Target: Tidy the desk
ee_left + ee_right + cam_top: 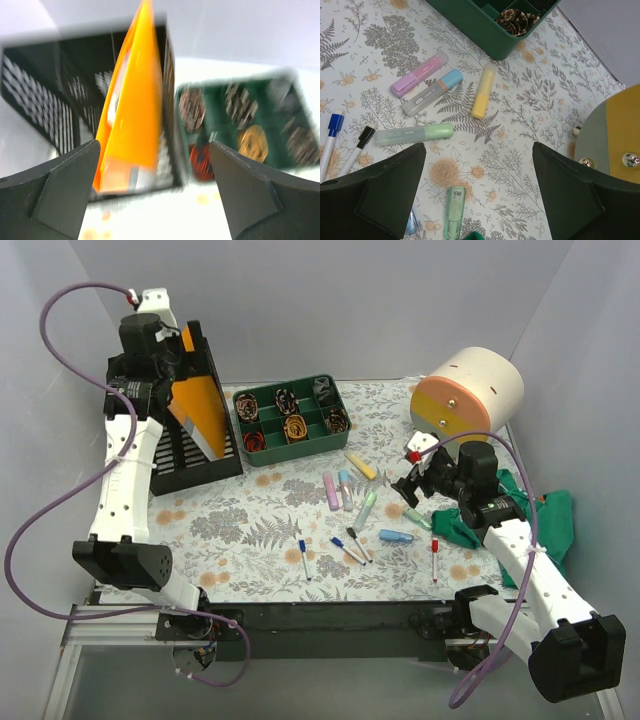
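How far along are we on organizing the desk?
Done: orange folder stands in the black file rack, left gripper open by it. In hand: nothing; right gripper open above the highlighters. Left: highlighters and markers lie loose on the desk.

Lab robot cell — plain grey walls (330, 310) box the desk (250, 525).

Orange folder (132, 115) and green tray (218, 117) blurred in left wrist view, round box (615, 125) cut off at right edge of right wrist view

Orange folder (195, 405) stands in black mesh rack (205, 472)
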